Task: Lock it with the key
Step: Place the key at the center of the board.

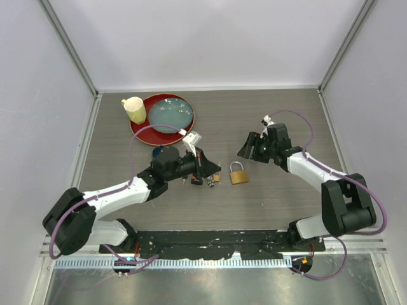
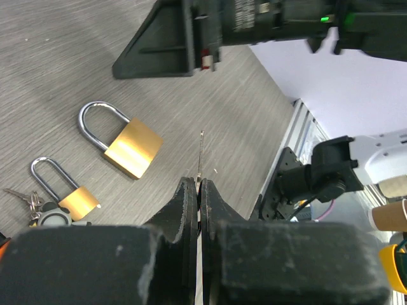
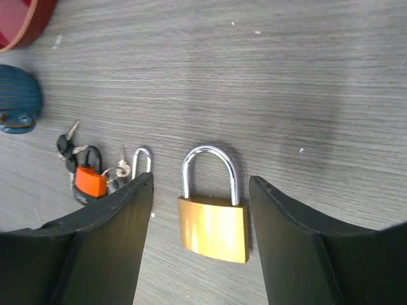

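A large brass padlock with a closed steel shackle lies flat mid-table; it also shows in the left wrist view and the right wrist view. My left gripper sits just left of it, shut on a thin key seen edge-on, its blade sticking out past the fingertips above the table. A small brass padlock with a bunch of keys lies beside it. My right gripper is open and empty, hovering behind the large padlock, which sits between its fingers in its own view.
A red plate holding a teal dish stands at the back left with a yellow cup. A blue round object lies near the left arm. A small orange and black padlock lies with the key bunch. Walls enclose three sides.
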